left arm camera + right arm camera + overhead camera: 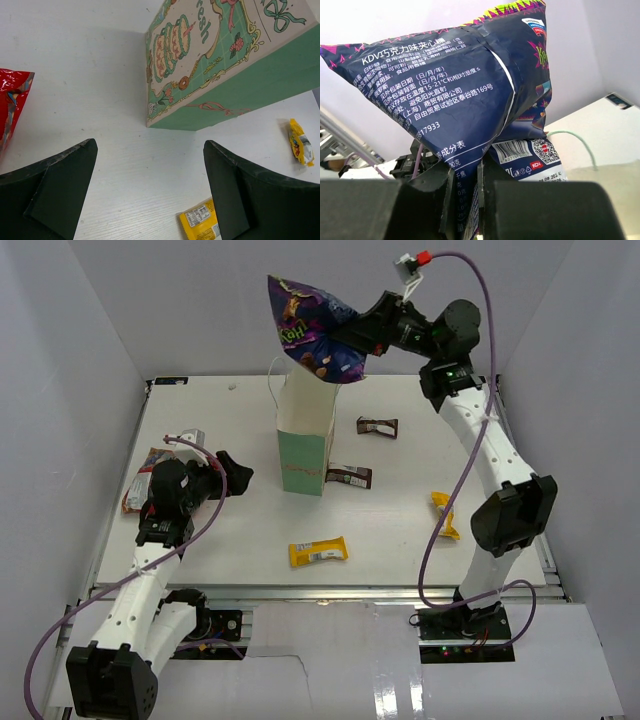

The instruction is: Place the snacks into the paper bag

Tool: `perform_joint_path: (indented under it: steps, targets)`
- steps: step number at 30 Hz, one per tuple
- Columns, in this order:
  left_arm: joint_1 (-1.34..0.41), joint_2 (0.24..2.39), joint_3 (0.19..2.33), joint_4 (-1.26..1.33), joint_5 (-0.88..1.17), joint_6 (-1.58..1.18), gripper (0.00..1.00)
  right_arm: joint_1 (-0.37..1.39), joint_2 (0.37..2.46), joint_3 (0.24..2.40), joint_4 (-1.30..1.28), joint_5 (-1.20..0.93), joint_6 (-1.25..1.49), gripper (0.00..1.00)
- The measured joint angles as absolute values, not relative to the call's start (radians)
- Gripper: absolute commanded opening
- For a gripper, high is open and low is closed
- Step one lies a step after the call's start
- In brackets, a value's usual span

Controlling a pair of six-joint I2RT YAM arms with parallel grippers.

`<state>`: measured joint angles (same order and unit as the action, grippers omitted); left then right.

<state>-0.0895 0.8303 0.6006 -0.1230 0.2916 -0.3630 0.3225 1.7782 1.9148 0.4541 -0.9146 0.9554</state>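
Right end effector (pixel 352 338) clamped on crinkly blue bag (pixel 305 325), above tall boxy mint paper bag (pixel 303 455), left end effector (pixel 236 472) spread wide, empty, over white bench (pixel 400 530)

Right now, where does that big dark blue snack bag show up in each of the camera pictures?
Top external: top centre, the blue snack bag hangs from the right gripper above the paper bag.
Left wrist: not in it.
Right wrist: it fills most of the picture, pinched at the bottom.
Shared landmark: the paper bag, centre in the top view and upper right in the left wrist view; not clearly seen from the right wrist.
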Motion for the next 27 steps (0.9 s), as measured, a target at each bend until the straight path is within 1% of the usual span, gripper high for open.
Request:
perform_joint_path:
  steps: [5, 10, 27]
  targets:
    - [-0.079, 0.844, 0.605, -0.128, 0.288, -0.359, 0.98, 0.395, 1.873, 1.926, 0.475, -0.912, 0.942, 0.08]
    - [-0.068, 0.848, 0.605, -0.128, 0.289, -0.358, 0.98, 0.398, 1.937, 1.917, 0.474, -0.906, 0.924, 0.08]
    - [-0.061, 0.849, 0.605, -0.128, 0.315, -0.358, 0.98, 0.415, 1.94, 1.735, 0.525, -0.853, 0.859, 0.08]
